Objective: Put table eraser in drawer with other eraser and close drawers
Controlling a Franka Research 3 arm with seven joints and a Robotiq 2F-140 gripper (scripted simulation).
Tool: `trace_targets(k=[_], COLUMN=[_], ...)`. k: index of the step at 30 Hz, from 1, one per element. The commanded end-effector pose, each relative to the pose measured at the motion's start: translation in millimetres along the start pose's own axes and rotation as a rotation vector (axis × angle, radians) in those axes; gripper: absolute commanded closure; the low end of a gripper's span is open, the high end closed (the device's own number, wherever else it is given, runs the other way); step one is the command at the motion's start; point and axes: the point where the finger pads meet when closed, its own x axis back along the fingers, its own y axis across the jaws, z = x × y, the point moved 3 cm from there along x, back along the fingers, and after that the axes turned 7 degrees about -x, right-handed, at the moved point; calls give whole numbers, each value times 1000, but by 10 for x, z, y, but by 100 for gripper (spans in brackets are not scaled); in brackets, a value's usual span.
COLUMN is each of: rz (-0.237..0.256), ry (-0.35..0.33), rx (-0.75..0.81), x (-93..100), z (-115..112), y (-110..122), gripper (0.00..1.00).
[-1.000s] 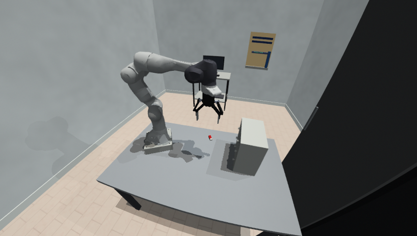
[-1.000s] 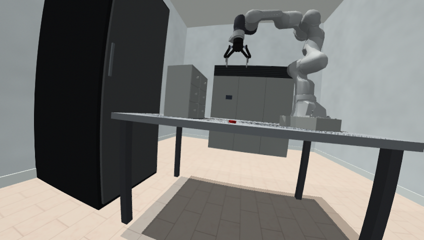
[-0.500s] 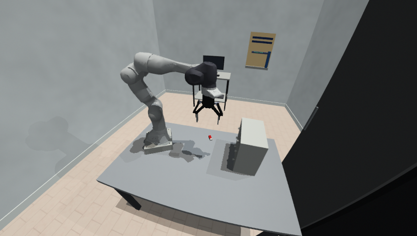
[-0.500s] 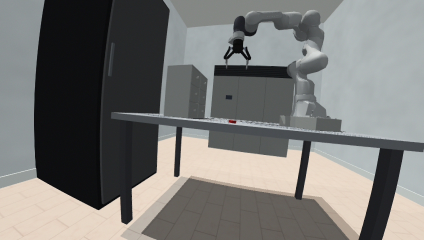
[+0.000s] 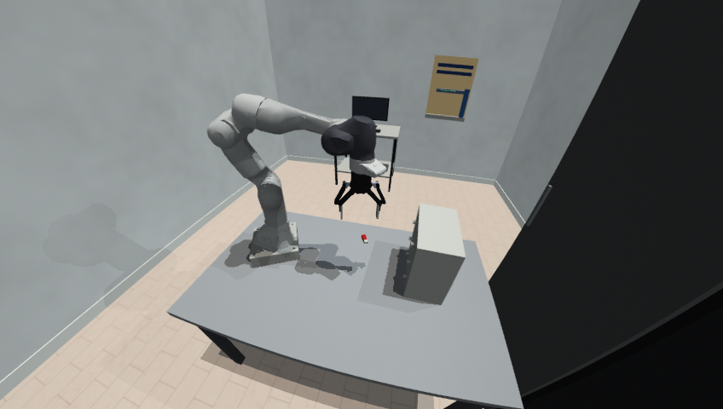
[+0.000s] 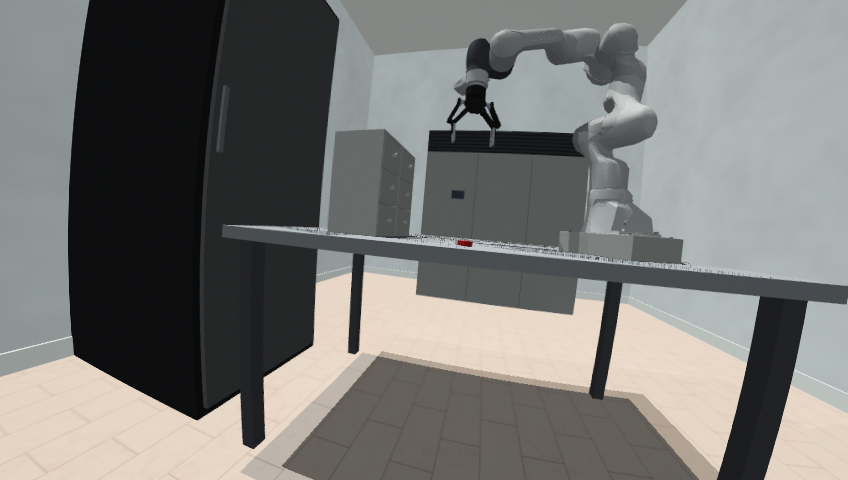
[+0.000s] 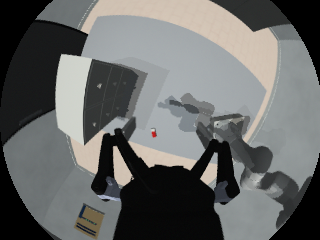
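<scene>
1. Tool (image 5: 359, 217) (image 6: 472, 143) (image 7: 166, 124) spread, nothing pinched, high above the desk (image 5: 304, 324) (image 6: 416, 249) (image 7: 175, 50).
2. Red-and-white eraser (image 5: 364, 239) (image 6: 464, 243) (image 7: 153, 133) lies near the desk's far edge in the top view.
3. Chest (image 5: 440, 230) (image 6: 357, 184) (image 7: 72, 100) stands near that view's right edge.

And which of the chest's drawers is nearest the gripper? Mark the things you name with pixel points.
The top drawer (image 5: 414, 221) (image 6: 390, 156) (image 7: 93, 123) in the column on the eraser's (image 5: 364, 239) (image 6: 464, 243) (image 7: 154, 133) side; others sit lower or in the farther column.
</scene>
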Motion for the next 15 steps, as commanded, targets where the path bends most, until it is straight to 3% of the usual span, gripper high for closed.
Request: trace_targets(k=[1,15], rz=[13,12], ry=[1,3], rx=[191,529], x=[-76,-416], z=[26,26], y=[-37,-56], gripper=[0,0])
